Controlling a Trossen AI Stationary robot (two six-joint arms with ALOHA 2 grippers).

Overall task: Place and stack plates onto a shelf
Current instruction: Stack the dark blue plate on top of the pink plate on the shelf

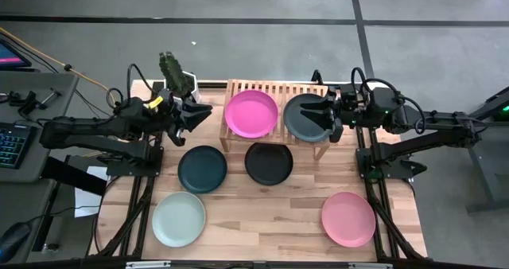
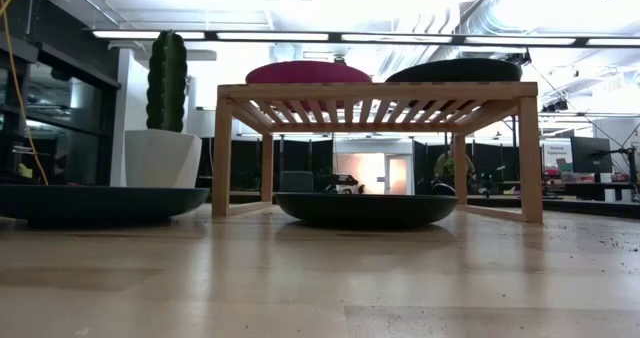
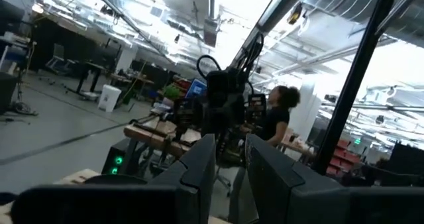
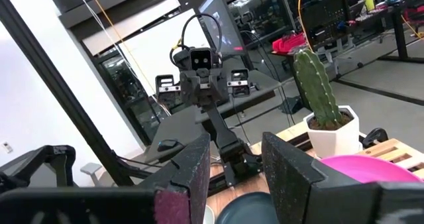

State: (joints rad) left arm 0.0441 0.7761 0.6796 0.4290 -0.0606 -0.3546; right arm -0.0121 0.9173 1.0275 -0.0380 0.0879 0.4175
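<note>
The black plate at frame centre looks rigid, light and matte, best pinched at its raised rim; both the left gripper and the right gripper stand part-open, holding nothing.

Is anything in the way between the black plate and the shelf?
Nothing visible blocks it. The black plate lies on the table just in front of the shelf, partly under its edge. The shelf top already holds the hot pink plate and the dark grey-green plate.

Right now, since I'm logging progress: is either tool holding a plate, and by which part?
Neither. The left tool and right tool are both open, with nothing between their fingers.
</note>
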